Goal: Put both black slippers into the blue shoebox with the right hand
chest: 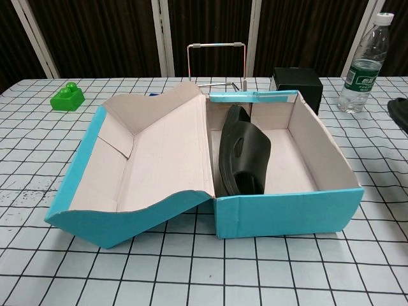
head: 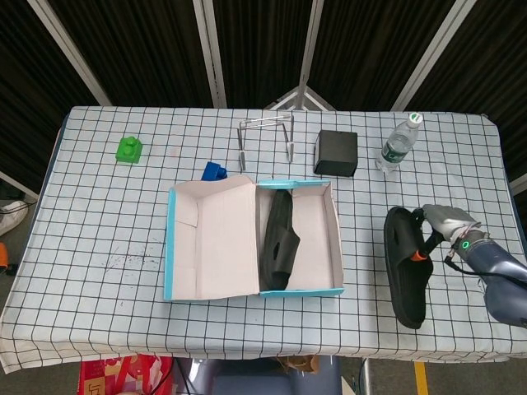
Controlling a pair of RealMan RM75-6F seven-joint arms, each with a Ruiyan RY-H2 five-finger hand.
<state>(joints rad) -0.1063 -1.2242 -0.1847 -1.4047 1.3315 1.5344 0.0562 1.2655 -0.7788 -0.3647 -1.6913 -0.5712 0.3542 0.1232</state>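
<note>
The blue shoebox (head: 337,239) (chest: 287,210) lies open at mid-table, its lid folded out to the left. One black slipper (head: 278,240) (chest: 243,155) stands on its side inside, against the box's left wall. The second black slipper (head: 405,265) is off the table to the right of the box, gripped near its upper end by my right hand (head: 442,228). Only that slipper's tip (chest: 399,109) shows at the right edge of the chest view. My left hand is out of sight.
A water bottle (head: 398,143) (chest: 363,64) and a black box (head: 336,152) (chest: 297,81) stand behind the shoebox on the right. A wire stand (head: 266,138), a small blue block (head: 215,171) and a green block (head: 128,149) sit further back and left.
</note>
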